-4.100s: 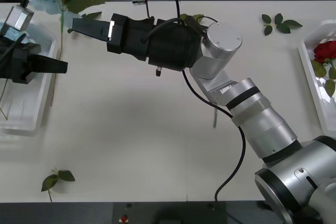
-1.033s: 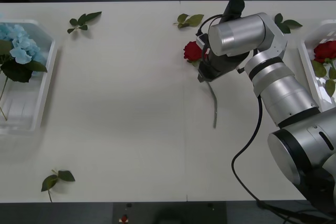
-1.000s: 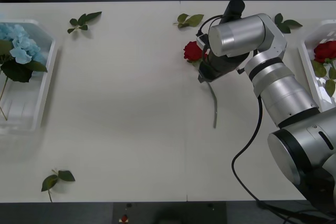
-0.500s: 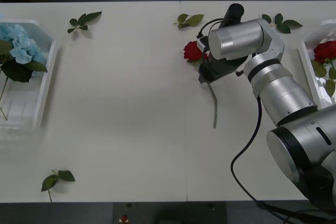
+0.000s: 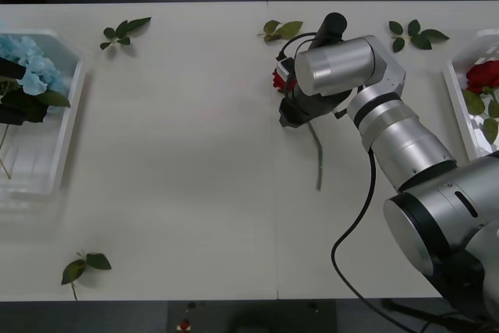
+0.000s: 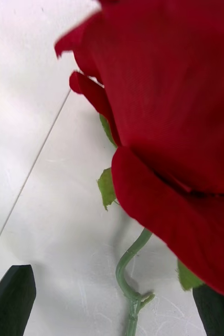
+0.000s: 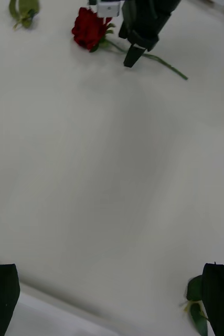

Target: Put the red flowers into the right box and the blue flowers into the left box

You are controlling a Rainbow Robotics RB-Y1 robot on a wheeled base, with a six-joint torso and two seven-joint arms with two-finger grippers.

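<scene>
Table: white table [image 5: 179,161], loose leaves around.
Rose: red flower [image 5: 279,79] lying mid-table, stem toward me.
Right gripper [image 7: 135,46]: fingers spread (empty), low beside the bloom.
Risk: closing on petals, not stem, may slip.

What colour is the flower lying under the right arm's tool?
Deep red, on a thin green stem; the flower shows best in the left wrist view, beside the right tool.

No readable text, labels, brands or numbers anywhere. No markings could be made out on the arm, table or boxes.
</scene>
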